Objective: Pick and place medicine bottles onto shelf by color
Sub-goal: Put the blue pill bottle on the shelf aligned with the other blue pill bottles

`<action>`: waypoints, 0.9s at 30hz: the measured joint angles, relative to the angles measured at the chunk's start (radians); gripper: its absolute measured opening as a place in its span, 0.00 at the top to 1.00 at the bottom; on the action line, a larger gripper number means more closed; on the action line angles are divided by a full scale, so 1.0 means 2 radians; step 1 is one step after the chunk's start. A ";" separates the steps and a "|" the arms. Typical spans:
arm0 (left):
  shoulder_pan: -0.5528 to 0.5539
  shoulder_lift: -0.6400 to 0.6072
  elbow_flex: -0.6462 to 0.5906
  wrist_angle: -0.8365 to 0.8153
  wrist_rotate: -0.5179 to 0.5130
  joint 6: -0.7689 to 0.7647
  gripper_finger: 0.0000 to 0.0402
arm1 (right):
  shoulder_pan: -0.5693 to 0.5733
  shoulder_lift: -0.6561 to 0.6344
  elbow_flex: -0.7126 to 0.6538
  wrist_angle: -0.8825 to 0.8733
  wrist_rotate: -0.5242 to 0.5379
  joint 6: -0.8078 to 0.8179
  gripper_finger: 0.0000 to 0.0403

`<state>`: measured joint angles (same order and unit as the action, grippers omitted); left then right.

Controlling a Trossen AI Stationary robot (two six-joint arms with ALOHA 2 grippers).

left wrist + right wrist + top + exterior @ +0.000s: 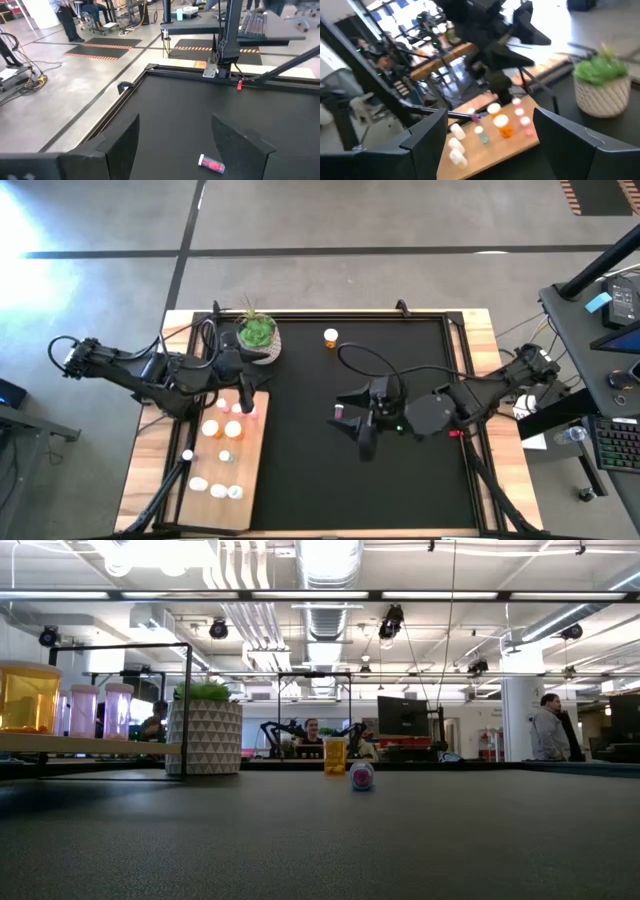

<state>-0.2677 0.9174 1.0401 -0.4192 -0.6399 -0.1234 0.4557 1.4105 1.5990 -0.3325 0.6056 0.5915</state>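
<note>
A wide workshop with a concrete floor and exposed ceiling ducts surrounds a wooden counter covered by a black mat. At the mat's left edge lies the pale wooden shelf, carrying several small medicine bottles: three pink ones nearest the plant, two orange ones next, then a clear bluish one and white ones at the near end. A speckled white pot with a green plant stands just past the shelf's far end. One orange bottle stands alone on the mat near its far edge, well apart from the shelf. A pink bottle lies on its side on the mat near the middle.

The left claw hovers over the shelf's far end by the pink bottles, fingers spread and empty. The right claw sits over the middle of the mat just beside the lying pink bottle, fingers also spread, pinching nothing. People sit and stand in the room beyond.
</note>
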 joint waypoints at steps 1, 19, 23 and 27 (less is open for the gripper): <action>0.000 0.001 0.000 0.005 0.000 0.000 0.43 | -0.005 0.000 0.000 -0.014 0.000 0.019 0.30; 0.000 -0.009 0.002 0.009 0.000 0.000 0.43 | -0.099 0.127 0.000 -0.428 -0.091 0.507 0.37; 0.000 -0.011 0.002 0.008 0.000 0.000 0.43 | -0.116 0.163 0.000 -0.430 -0.148 0.515 0.39; 0.000 -0.011 0.002 0.008 0.000 0.000 0.43 | -0.132 0.190 0.000 -0.411 -0.169 0.516 0.39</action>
<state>-0.2680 0.8948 1.0447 -0.4024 -0.6399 -0.1238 0.1914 1.7896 1.5990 -1.1542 0.2685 1.6238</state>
